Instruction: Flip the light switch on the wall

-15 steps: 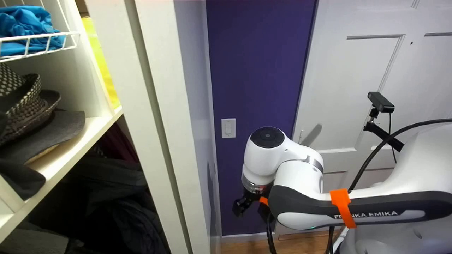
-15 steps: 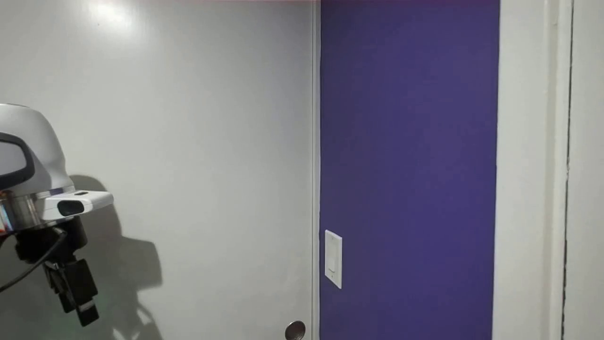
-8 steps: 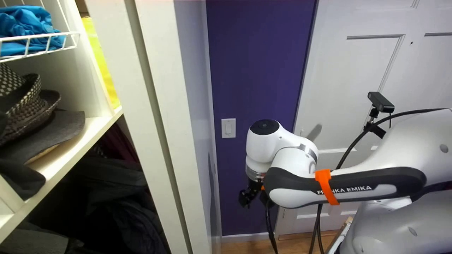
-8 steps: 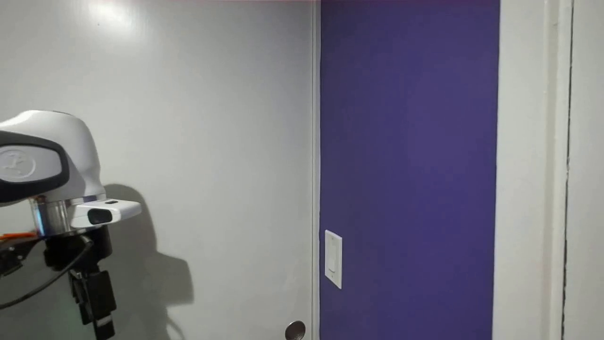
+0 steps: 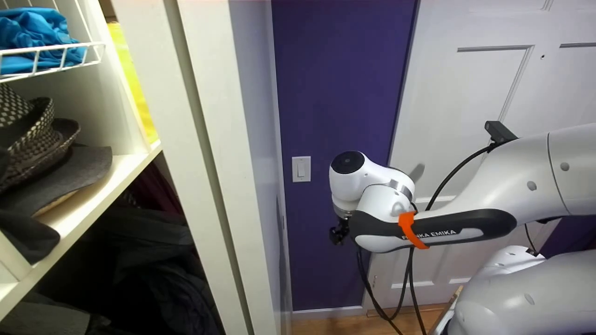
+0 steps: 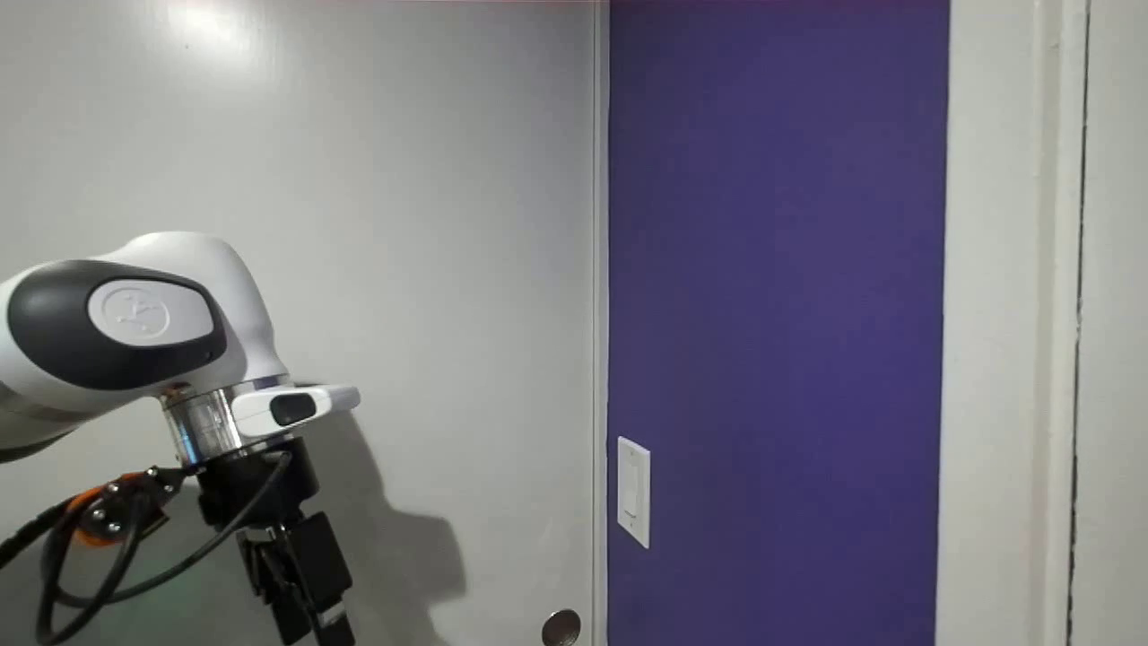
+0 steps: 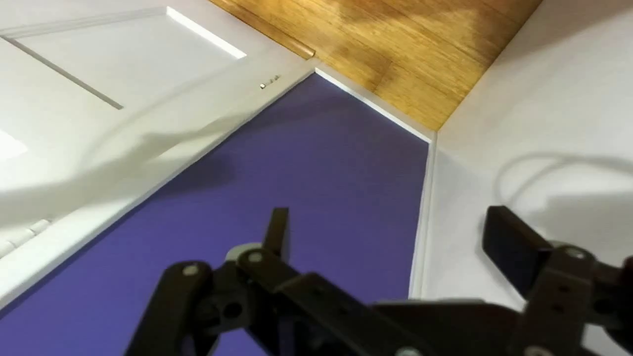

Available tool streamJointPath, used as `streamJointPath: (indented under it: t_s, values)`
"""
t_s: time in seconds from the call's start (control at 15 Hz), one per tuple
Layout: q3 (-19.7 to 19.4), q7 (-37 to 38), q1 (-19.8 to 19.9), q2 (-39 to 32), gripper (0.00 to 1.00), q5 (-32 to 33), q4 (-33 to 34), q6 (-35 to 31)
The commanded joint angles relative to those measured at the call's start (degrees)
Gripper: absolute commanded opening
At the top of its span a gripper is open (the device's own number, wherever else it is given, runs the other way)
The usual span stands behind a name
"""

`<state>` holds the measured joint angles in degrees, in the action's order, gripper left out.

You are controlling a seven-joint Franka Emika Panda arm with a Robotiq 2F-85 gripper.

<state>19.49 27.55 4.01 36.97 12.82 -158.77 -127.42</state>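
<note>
I'm holding my gripper [image 7: 388,228] spread wide and empty, clear of the light switch [image 5: 301,169]; reaching and flipping are seemingly waiting.

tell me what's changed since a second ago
The tool moved rightward in both exterior views; in an exterior view the strap on the arm rose and shifted left. Nothing was visibly taken hold of or let go. The switch, wall and hats look unchanged.
</note>
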Motion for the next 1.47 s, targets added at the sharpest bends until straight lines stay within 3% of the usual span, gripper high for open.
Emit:
streamJointPath:
  t_s: [0.0,0.27,0.33,0.53,0.8,1.07,1.33,1.4]
  values:
    - [-1.1,0.9,-0.2,-0.6,1.00,1.2,0.1,0.3]
    - [-1.8,-0.3,-0.2,-1.3,1.00,1.6,0.2,-0.4]
    - [-1.0,1.6,2.9,-2.5,1.00,4.8,0.2,-0.3]
    - [-2.0,2.3,6.9,-4.7,1.00,11.7,0.1,-4.1]
    - [-3.5,5.4,13.1,-8.7,1.00,22.8,0.3,-15.7]
    - [-4.6,13.2,17.7,-14.0,1.00,28.5,2.7,-25.9]
    - [-1.3,20.2,24.3,-17.7,1.00,32.5,5.3,-34.1]
    - [0.1,22.4,26.0,-17.9,1.00,34.4,6.3,-33.5]
